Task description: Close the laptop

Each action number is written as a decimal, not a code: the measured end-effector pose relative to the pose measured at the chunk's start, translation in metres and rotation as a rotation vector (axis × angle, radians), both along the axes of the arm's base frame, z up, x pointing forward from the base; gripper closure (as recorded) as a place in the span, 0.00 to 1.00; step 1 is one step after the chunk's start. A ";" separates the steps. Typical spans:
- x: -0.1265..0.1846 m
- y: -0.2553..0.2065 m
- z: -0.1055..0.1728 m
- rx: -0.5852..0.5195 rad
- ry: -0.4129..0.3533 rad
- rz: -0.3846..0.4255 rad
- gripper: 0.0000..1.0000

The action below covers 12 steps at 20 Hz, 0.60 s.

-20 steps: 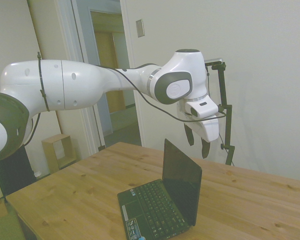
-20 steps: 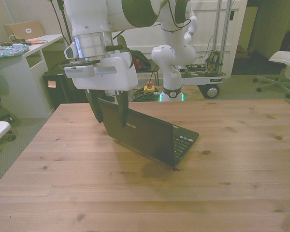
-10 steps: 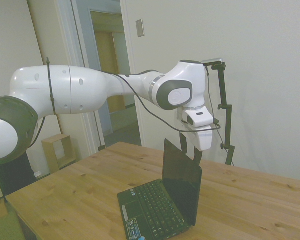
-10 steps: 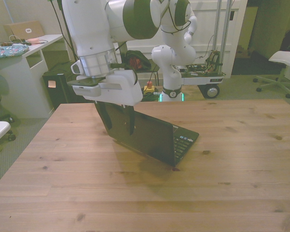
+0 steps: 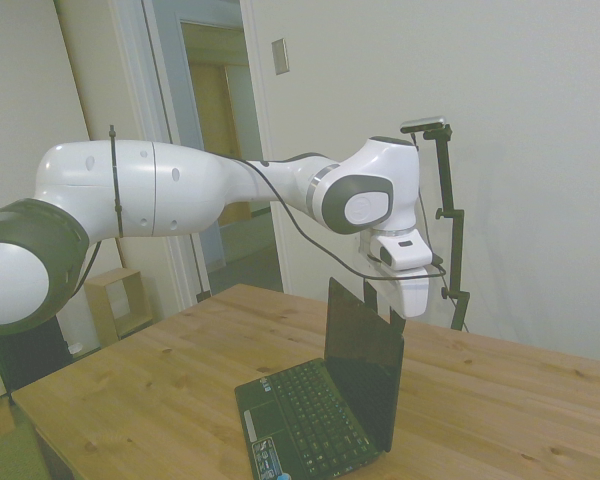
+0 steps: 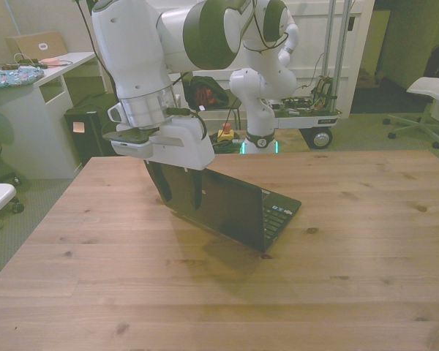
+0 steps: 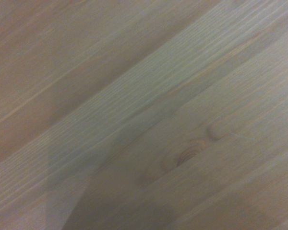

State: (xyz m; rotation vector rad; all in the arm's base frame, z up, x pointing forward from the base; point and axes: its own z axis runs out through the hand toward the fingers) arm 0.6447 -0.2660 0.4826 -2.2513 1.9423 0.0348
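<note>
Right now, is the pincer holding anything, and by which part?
Nothing is held. The pincer is open, its fingers hanging behind the laptop lid's back, near its top edge. Contact cannot be told; there is no clamp on the lid.

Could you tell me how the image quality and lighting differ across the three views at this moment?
Side view: evenly lit and sharp, the laptop screen dark with little glare. Front view: yellowish cast, a soft shadow on the table beside the laptop. Wrist view: only wood grain and a knot, slightly blurred, with a broad shadow across it.
</note>
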 end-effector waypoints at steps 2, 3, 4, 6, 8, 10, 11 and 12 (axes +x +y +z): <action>0.000 0.001 0.000 0.001 0.000 0.001 1.00; 0.000 0.001 0.000 0.001 0.001 0.002 1.00; 0.000 0.001 0.000 0.002 0.002 0.002 1.00; 0.000 0.001 0.000 0.003 0.004 0.003 1.00; 0.000 0.002 0.000 0.004 0.004 0.004 1.00; 0.000 0.003 0.000 0.006 0.006 0.006 1.00; 0.000 0.004 0.000 0.007 0.007 0.008 1.00; 0.000 0.005 0.000 0.008 0.008 0.010 1.00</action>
